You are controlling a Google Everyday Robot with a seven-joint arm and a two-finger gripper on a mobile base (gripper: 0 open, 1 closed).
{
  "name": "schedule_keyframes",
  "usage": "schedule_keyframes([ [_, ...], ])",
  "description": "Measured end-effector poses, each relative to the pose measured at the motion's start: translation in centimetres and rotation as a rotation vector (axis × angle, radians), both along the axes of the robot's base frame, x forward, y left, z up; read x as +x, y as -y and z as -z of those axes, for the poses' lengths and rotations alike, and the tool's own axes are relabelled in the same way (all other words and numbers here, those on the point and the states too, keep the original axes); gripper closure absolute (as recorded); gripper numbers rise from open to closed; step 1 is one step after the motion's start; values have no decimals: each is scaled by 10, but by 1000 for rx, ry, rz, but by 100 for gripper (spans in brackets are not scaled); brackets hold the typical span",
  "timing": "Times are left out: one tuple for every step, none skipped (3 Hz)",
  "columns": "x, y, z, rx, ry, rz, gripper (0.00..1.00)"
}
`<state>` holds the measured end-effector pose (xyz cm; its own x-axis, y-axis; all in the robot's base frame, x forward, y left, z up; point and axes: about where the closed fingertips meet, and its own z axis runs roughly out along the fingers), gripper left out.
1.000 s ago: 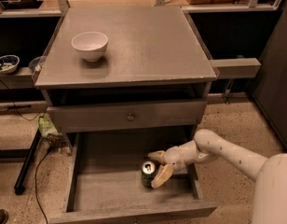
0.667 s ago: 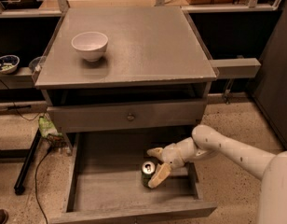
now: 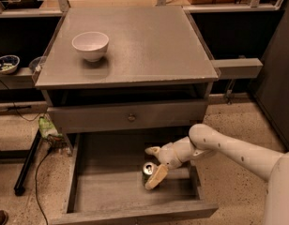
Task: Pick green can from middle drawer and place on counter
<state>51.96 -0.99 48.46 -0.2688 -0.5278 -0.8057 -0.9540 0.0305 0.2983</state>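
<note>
Camera view: the gripper [image 3: 155, 164] is seen low inside the pulled-out middle drawer [image 3: 111, 191]. It is spread open, with one finger behind and one in front of the green can [image 3: 148, 168]. The can stands upright on the drawer floor, right of the middle. No firm hold is made yet. It is judged that the can could be tipped or pushed aside if the fingers are closed unevenly. It could also be knocked loose against the drawer front [image 3: 130, 117] overhead during lifting. A white bowl [image 3: 90, 45] is set on the left of the counter [image 3: 144, 46] and could be struck by a careless placement.
</note>
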Motion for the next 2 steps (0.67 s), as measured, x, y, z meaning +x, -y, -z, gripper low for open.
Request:
schedule_keyframes([
  [-2, -4, -2, 31, 11, -19, 0],
  [-2, -4, -2, 30, 12, -20, 0],
])
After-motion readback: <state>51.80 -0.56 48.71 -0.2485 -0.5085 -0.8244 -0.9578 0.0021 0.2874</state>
